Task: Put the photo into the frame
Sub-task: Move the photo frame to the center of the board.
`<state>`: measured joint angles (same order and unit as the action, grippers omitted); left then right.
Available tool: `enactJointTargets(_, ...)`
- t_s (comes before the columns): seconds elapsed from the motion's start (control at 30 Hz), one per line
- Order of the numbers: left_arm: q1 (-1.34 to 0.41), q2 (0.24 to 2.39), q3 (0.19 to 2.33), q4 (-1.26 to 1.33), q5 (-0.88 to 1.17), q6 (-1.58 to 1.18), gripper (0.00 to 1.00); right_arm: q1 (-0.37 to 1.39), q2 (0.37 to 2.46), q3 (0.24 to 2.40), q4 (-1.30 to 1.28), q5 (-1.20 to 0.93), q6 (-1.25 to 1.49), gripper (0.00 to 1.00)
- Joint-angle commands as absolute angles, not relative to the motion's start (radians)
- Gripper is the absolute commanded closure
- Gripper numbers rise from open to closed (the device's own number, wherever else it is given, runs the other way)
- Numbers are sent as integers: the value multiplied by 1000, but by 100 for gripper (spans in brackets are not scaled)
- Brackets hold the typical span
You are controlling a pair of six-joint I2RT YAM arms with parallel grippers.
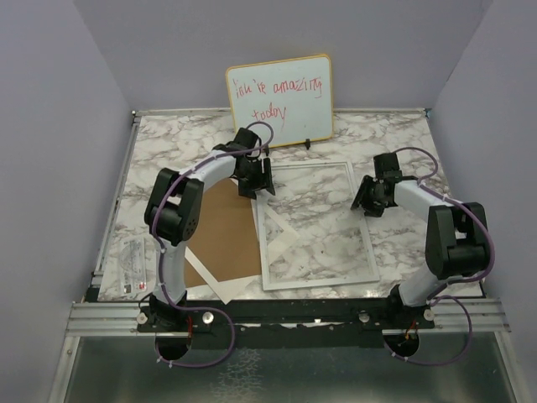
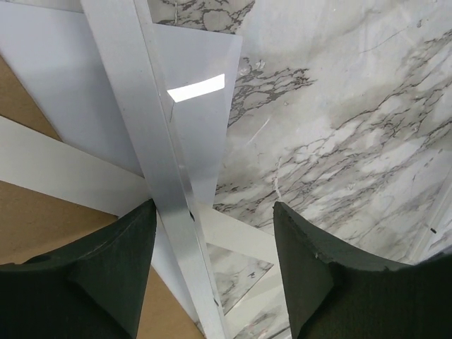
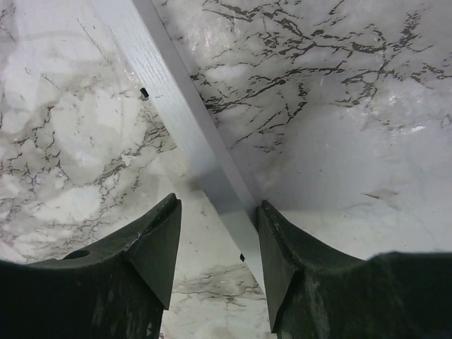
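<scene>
1. Arms in the top view reach over the marble table point(image 1: 168, 151) to opposite sides of the frame point(image 1: 323, 281), which lies flat in the middle, in front of the propped whiteboard point(image 1: 279, 101).
   - The left gripper point(image 1: 254, 178) hangs at the frame's far left corner and the right gripper point(image 1: 372, 199) at its right rim. That spread looks left over from holding the frame evenly from both sides.
   - A brown backing board point(image 1: 220, 239) lies just beside the frame on its left.
   - The white corner showing through the pane near the left rim is, I judge, part of the white mat. No printed side shows.

2. Left wrist view:
   - The frame's rim point(image 2: 152, 120) runs between the fingers of the left gripper point(image 2: 213, 212), nearer the left one.
   - The jaws stand wider than the rim and clasp nothing. I cannot tell whether the left finger touches the rim.
   - The photo's white back point(image 2: 205, 134) spreads out under the rim on both sides, so it lies beneath the frame, not seated in it.
   - A strip of white mat point(image 2: 56, 169) and the backing board point(image 2: 28, 233) lie to the left.

3. Right wrist view:
   - The right gripper point(image 3: 217, 205) straddles the right rim point(image 3: 176, 106) with its jaws apart.
   - The right finger sits close against the rim's edge and the left one is clear of it.
   - Nothing is held, and the jaws have just let go of the rim.
</scene>
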<state>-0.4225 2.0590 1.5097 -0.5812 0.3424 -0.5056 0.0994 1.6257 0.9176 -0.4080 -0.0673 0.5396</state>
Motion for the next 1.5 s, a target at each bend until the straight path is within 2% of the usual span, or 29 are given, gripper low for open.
enactJointTargets(0.0, -480, 2060, 1557, -530, 416, -572, 31, 130, 1621, 946, -336, -152, 564, 50)
enactJointTargets(0.17, -405, 1983, 1561, -615, 301, -515, 15, 130, 1559, 996, -404, -40, 576, 43)
enactJointTargets(0.27, -344, 1916, 1542, -662, 242, -485, 12, 130, 1525, 1044, -425, -31, 564, 41)
enactJointTargets(0.5, -259, 1709, 1374, -745, -6, -471, 1, 132, 1502, 1085, -354, -212, 535, 41)
enactJointTargets(0.73, -188, 1582, 1183, -869, -231, -512, 1, 192, 1553, 1111, -278, -363, 557, 41)
enactJointTargets(0.97, -85, 1450, 1017, -900, -245, -601, 1, 302, 1626, 1151, -228, -418, 579, 42)
enactJointTargets(1.07, -49, 1450, 981, -903, -207, -608, 9, 366, 1674, 1202, -237, -435, 536, 44)
enactJointTargets(1.17, -24, 1450, 959, -904, -197, -610, 16, 450, 1743, 1334, -354, -364, 470, 46)
enactJointTargets(1.47, 26, 1512, 889, -865, -189, -614, 25, 538, 1846, 1449, -335, -464, 473, 49)
